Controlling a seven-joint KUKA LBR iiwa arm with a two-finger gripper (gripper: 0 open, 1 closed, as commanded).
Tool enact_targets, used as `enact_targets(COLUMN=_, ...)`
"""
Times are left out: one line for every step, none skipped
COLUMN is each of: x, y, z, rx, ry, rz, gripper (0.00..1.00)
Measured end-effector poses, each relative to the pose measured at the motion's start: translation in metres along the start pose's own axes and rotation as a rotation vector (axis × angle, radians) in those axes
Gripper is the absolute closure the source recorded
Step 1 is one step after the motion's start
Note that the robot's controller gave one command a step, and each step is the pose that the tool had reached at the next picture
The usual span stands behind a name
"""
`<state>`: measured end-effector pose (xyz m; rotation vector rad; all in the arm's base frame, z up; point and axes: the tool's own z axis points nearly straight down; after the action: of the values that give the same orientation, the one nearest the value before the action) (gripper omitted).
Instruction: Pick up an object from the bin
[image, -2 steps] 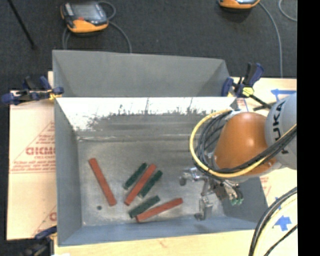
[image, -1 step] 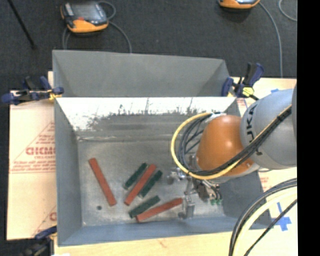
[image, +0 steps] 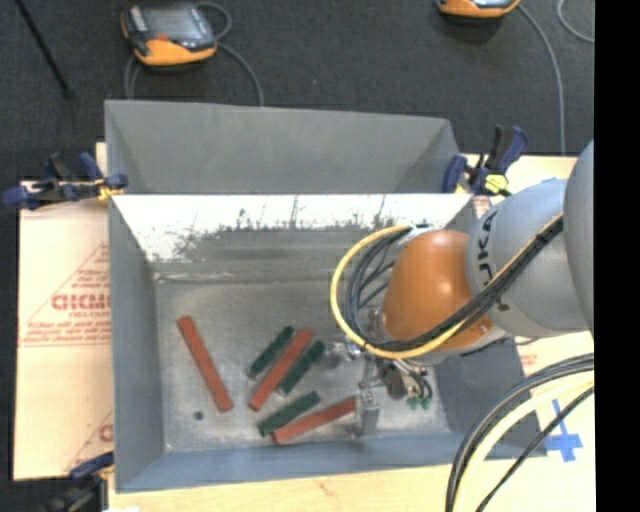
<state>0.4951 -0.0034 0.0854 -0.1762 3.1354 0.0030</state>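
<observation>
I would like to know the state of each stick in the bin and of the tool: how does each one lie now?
left red stick: flat, apart from the others.
middle red stick: flat, between the left green stick and the right green stick.
front green stick: flat, against the front red stick.
front red stick: flat, its right end at the tool.
tool: low in the bin, over that end.

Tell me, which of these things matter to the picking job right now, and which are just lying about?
In the job: tool; grey bin; front red stick, its right end at the tool.

Lying about: long red stick, left; green stick beside the front one; three sticks bunched mid-bin; orange handset beyond the bin.
</observation>
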Motion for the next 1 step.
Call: enact_targets(x=0.0147, y=0.0030, z=0.0153, rx=0.003, ry=-0.001, rz=-0.023, gripper=1.00)
